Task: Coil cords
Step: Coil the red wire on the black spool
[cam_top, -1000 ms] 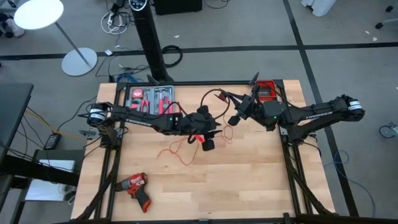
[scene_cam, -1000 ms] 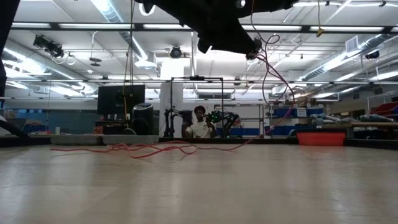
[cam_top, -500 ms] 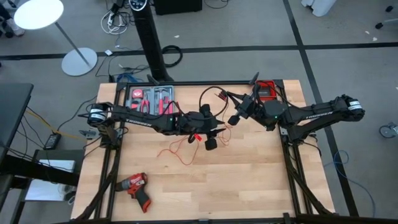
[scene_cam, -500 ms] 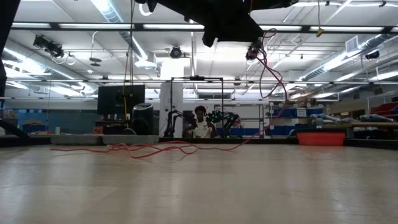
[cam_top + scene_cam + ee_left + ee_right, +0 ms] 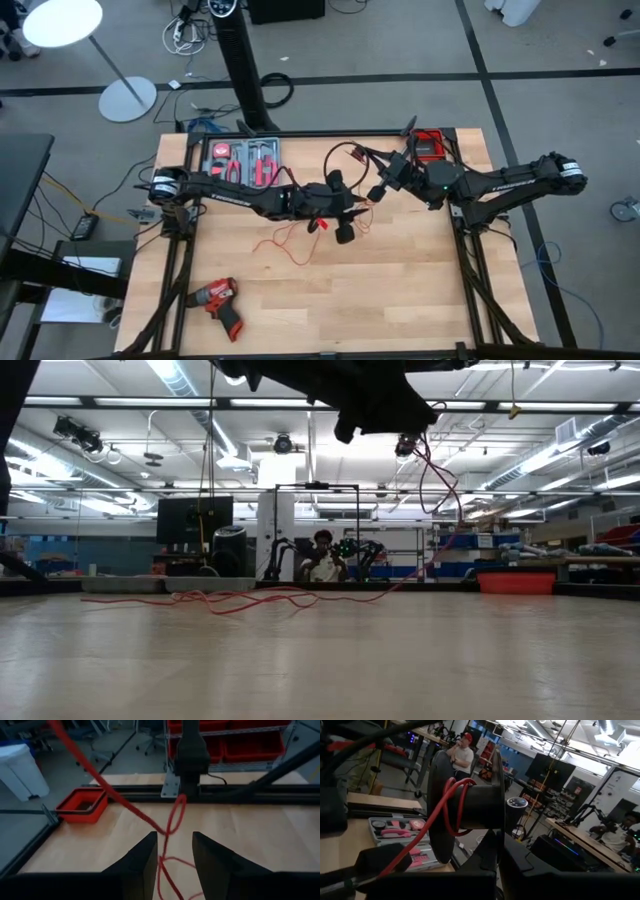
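Wooden tabletop from above: the left gripper hangs mid-table over the loose red wire, while the right gripper sits just behind it. Low across the table, the wire trails along the boards and rises to the arms. Left wrist: fingers apart, wire running between them. Right wrist: jaws shut on a black spool bearing a few red turns. Winding looks under way; next, the left should guide another wrap on. Since a second ago the left gripper has shifted slightly toward the right side.
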You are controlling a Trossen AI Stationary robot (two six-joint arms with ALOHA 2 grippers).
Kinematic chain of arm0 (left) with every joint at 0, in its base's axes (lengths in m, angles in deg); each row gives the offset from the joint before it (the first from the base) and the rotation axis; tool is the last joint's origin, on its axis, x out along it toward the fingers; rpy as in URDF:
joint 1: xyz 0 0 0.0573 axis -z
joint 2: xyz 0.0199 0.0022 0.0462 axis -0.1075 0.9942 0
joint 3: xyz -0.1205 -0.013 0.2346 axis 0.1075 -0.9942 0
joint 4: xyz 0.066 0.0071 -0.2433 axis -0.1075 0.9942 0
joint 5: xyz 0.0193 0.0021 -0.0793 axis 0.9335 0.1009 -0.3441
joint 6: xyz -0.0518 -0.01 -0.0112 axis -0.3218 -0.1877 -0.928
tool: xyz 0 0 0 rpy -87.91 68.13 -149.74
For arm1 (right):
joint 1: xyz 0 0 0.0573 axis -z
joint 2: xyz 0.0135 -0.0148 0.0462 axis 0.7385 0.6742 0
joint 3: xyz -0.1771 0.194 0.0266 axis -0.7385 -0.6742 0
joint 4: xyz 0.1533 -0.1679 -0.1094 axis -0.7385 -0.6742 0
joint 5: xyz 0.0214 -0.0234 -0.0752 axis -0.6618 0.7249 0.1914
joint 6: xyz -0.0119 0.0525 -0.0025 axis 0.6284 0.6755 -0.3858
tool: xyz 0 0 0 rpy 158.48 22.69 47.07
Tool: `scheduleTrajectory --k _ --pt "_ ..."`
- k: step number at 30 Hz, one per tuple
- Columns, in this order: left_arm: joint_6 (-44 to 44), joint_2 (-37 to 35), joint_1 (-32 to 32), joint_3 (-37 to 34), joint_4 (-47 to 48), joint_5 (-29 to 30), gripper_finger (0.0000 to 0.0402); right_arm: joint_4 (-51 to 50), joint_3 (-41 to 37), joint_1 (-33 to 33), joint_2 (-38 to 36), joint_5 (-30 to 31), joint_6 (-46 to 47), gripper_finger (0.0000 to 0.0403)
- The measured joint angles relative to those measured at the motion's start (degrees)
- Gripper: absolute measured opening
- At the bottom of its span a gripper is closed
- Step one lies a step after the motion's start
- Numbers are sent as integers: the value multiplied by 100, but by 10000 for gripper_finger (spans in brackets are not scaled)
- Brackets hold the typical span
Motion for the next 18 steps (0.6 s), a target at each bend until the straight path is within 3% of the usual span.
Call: scheduleTrajectory --k 3,7,13,18 --pt "108 0 0 0 69 79 99 -8 0 0 0 1 0 0" --pt "192 0 13 0 191 69 15 -65 0 0 0 0 5 0" --pt "381 0 -12 0 189 382 3 22 0 20 2 -101 269 0" --pt "890 0 -146 0 200 1041 1 32 0 0 2 -100 534 0"
